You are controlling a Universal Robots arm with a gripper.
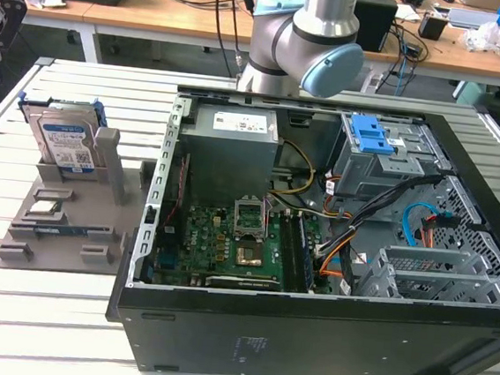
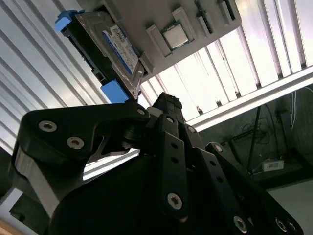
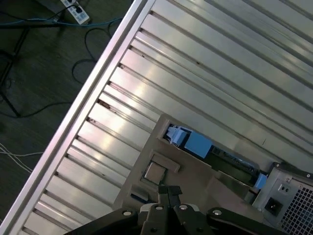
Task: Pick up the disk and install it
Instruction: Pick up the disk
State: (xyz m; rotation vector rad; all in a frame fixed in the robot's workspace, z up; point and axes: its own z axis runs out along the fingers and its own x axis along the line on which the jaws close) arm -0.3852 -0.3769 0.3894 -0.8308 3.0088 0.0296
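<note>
Disk [image 1: 64, 139], a flat silver metal rectangle in a blue plastic bracket, is standing upright in the grey slotted plastic holder [image 1: 69, 223] near the slatted metal worktop's [image 1: 42, 327] edge at the exterior view's left. My black tool [image 3: 169, 192] is hovering over the holder, closed and empty.

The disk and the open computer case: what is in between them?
In the exterior view, a grey upright post stands between the disk and the computer case.

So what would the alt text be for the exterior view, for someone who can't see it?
An open computer case lies on a slatted metal table, circuit board and cables exposed, with a robot arm behind it. At the exterior view's left, the disk stands upright in a grey holder beside the case.
</note>
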